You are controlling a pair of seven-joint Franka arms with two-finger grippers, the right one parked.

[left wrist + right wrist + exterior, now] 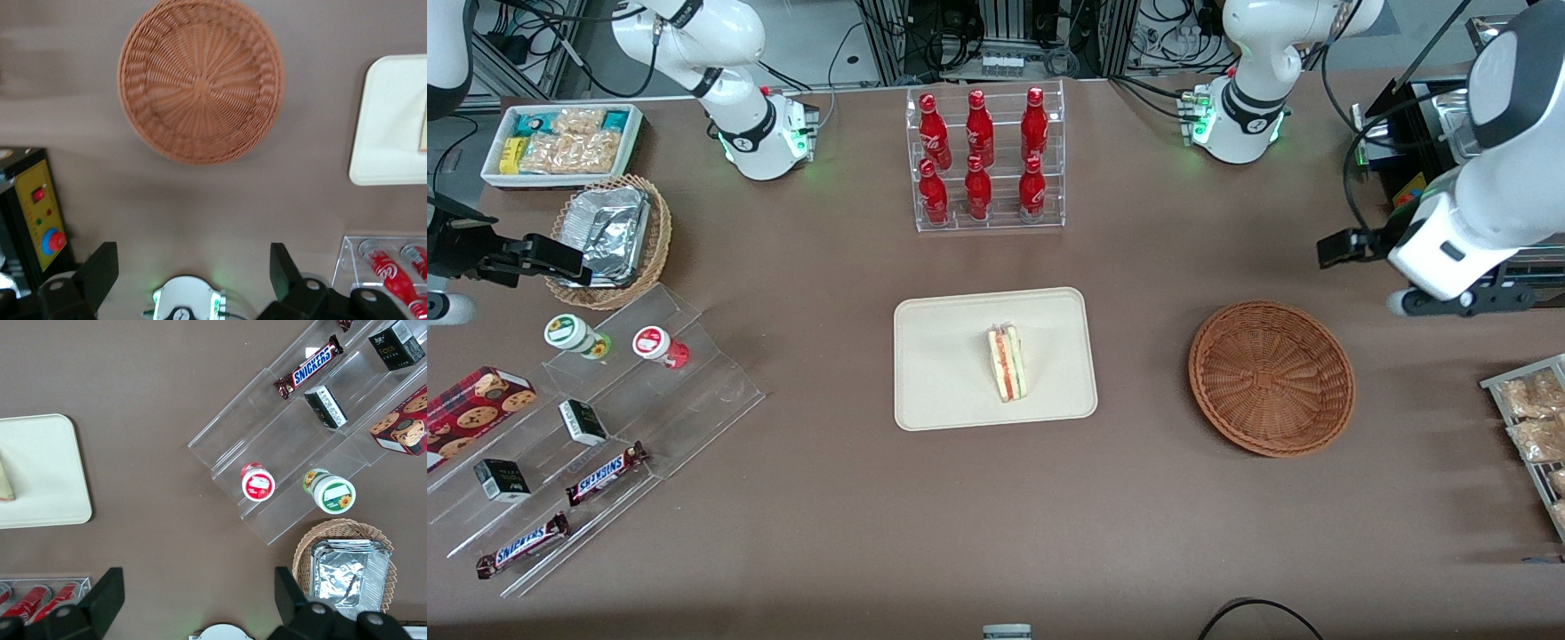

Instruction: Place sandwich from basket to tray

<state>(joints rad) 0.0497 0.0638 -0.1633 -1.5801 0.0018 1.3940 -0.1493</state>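
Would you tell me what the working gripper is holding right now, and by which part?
Nothing: the gripper is open and empty above the table near the empty basket; the sandwich lies on the tray.

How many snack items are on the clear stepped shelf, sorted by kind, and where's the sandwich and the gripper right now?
Snickers bars: 2
Round lidded cups: 2
Small dark boxes: 2
Cookie box: 1
Total: 7
The sandwich lies on the tray; the basket holds nothing. The gripper hangs open above the table beside the basket.
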